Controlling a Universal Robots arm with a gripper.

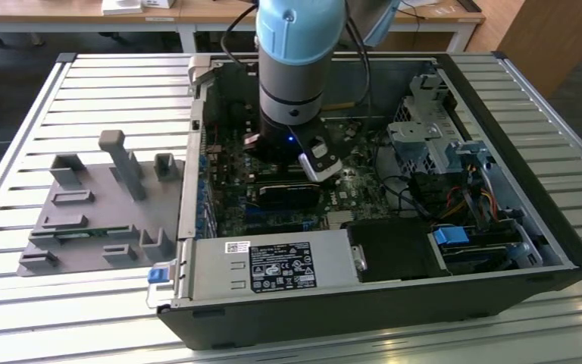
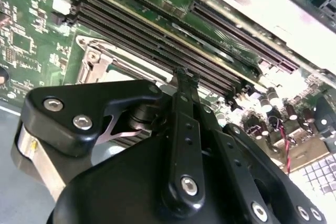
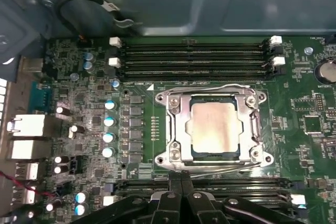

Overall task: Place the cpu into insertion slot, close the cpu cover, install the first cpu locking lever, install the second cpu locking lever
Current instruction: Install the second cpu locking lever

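In the first wrist view the cpu (image 3: 216, 128), a tan metallic square, lies in the insertion slot (image 3: 213, 161) on the green motherboard. The silver cpu cover (image 3: 178, 129) lies flat over it, framing the chip. One thin wire locking lever (image 3: 210, 90) runs along the cover's side by the memory slots. Another locking lever (image 3: 226, 168) runs along the opposite side. My gripper (image 3: 181, 176) is shut with nothing between its fingers, its tips right at that second lever's side of the socket. In the second wrist view the gripper (image 2: 186, 73) points at the board beside the socket rim (image 2: 97, 59).
The arm (image 1: 291, 76) reaches down into an open computer case (image 1: 533, 227). Long black memory slots (image 3: 194, 56) flank the socket on two sides. A power supply (image 1: 270, 265) and drive cage (image 1: 438, 140) crowd the case. A grey fixture plate (image 1: 99, 205) lies on the exterior view's left.
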